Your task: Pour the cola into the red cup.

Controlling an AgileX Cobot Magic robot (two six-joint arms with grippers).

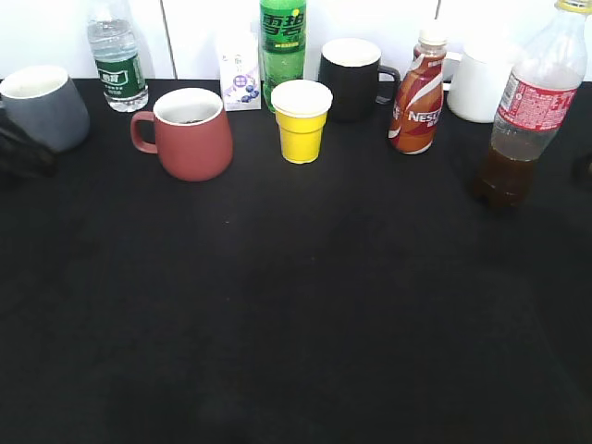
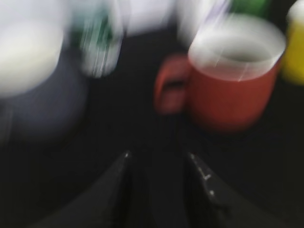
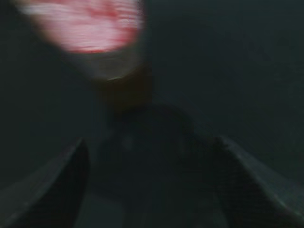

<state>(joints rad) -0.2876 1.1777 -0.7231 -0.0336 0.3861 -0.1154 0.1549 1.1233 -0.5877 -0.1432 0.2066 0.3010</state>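
Note:
The red cup stands at the back left with its handle to the left and something dark shows inside it. It also shows blurred in the left wrist view. The cola bottle stands at the far right, about a third full. The right wrist view shows its red label and brown liquid, blurred. My left gripper is open and empty, short of the red cup's handle. My right gripper is open wide and empty, with the cola bottle just ahead of the jaws.
A grey mug stands at the far left, next to a dark shape that may be my left arm. Along the back are a water bottle, a green soda bottle, a yellow cup, a black mug, a Nestle bottle and a white mug.

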